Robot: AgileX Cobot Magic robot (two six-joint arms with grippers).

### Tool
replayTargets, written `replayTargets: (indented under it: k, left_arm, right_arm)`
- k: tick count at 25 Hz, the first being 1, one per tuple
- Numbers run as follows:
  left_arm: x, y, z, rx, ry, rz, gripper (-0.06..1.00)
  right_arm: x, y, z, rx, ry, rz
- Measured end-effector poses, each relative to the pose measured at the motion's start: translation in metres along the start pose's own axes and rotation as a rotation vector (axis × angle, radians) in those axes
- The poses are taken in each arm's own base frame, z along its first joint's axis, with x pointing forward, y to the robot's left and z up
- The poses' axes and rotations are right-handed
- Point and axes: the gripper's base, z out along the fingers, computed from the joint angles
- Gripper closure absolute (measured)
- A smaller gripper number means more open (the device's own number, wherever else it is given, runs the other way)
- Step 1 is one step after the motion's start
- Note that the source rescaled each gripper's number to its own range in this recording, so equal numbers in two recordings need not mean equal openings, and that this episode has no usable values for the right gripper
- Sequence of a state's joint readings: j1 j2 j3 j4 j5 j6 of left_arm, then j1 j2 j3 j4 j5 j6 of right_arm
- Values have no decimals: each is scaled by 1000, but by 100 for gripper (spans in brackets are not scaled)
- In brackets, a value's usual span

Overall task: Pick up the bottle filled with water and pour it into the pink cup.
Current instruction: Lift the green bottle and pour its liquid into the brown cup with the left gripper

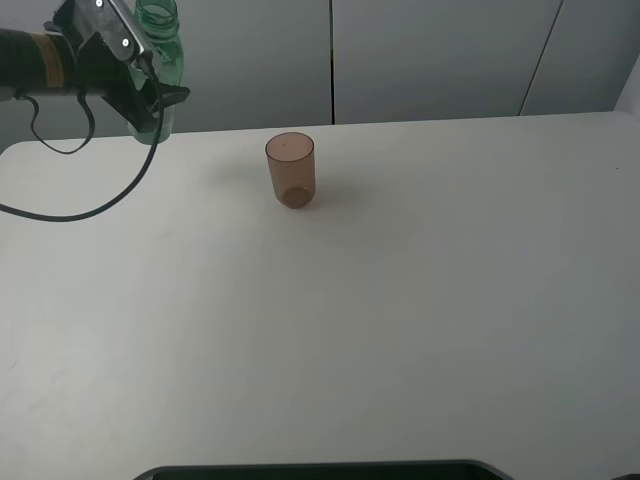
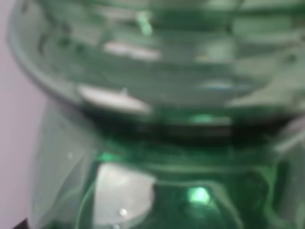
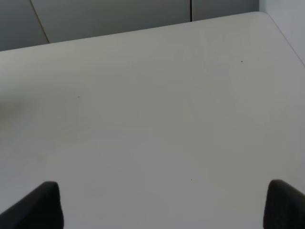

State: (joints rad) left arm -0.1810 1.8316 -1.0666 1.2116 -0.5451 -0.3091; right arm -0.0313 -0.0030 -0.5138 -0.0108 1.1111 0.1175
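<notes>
As viewed from the high camera, my left end effector (image 1: pixel 148 92) is closed on the bottle (image 1: pixel 160 50) over the far left corner of the tabletop (image 1: pixel 400 330), gripping it around the body below the shoulder. The bottle's long axis stands close to upright, with the uncapped mouth on top. Its base is clear of the surface. The left wrist view is filled by blurred green plastic, and no water level can be read there or from above.

The pink cup (image 1: pixel 290 170) stands upright with its mouth open, near the far edge and left of the middle. It is to the right of the held bottle, well apart from it and lower than the bottle's mouth. I see no liquid in it and judge it empty. The coming move turns on this offset: the bottle must travel right until its neck is over the cup's rim, then tip towards it.

My right end effector (image 3: pixel 164 210) is out of the high view. Its fingers stand wide apart over bare tabletop, holding nothing. The left arm is the nearer one.
</notes>
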Motion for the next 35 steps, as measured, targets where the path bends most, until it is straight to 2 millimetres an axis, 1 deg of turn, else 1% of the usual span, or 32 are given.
replayTargets:
  k: [6,11,15,18,29,35]
  left_arm:
    - [-1,-26,38,82,32,106,94]
    - [-8,-39,57,108,60,207,94]
    - [-18,-43,62,106,74,309,94]
    - [-20,-45,64,107,85,367,94]
    - [-11,-43,64,97,189,493,94]
    - [-10,-43,63,99,200,525,94]
  right_arm:
    - [0,0,0,0,0,0]
    - [0,0,0,0,0,0]
    - [0,0,0,0,0,0]
    - [0,0,0,0,0,0]
    - [0,0,0,0,0,0]
    - [0,0,0,0,0,-2]
